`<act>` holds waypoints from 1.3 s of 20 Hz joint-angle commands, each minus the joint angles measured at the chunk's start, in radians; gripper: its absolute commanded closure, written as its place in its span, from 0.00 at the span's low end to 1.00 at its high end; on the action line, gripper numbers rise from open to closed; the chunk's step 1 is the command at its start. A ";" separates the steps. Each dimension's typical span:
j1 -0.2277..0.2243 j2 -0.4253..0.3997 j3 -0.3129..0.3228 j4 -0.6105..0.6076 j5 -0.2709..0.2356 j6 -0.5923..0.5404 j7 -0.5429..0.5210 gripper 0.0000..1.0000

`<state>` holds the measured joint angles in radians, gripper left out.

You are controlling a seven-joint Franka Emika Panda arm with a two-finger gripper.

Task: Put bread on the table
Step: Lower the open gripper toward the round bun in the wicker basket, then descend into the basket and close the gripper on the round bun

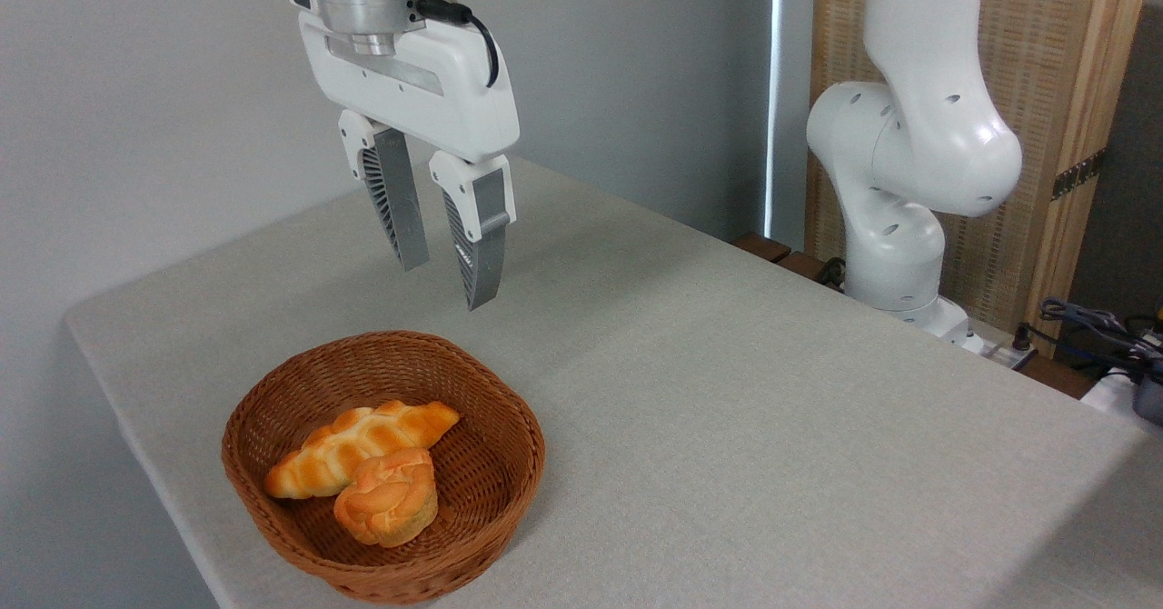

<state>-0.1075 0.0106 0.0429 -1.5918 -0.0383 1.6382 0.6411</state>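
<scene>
Below the claw and a little to its left, the bread sat in the front of the wicker basket on the table, touching the braided loaf behind it. It stood upright, knotted top facing up; no clear long axis showed. Well above, the claw hung empty, fingers fully parted.

Woven wicker basket, matt cloth table

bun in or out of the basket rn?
In. The bun lies inside the basket, leaning on the loaf; the gripper hangs above, jaws apart and empty.
</scene>
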 commanded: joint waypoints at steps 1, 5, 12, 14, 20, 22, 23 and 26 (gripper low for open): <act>-0.001 0.009 0.000 0.012 -0.029 0.003 -0.017 0.00; -0.003 0.034 0.000 0.012 -0.051 0.095 -0.017 0.00; -0.009 0.066 -0.053 -0.123 -0.057 0.279 -0.017 0.00; -0.011 0.072 -0.066 -0.154 -0.057 0.319 -0.017 0.00; 0.005 0.113 -0.046 -0.160 -0.037 0.363 -0.006 0.00; 0.005 0.132 -0.022 -0.160 -0.037 0.393 -0.003 0.00; 0.005 0.144 -0.008 -0.160 -0.035 0.411 0.005 0.00; 0.006 0.183 0.003 -0.163 -0.035 0.454 0.020 0.00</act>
<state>-0.0955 0.1630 0.0298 -1.7476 -0.0799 2.0417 0.6489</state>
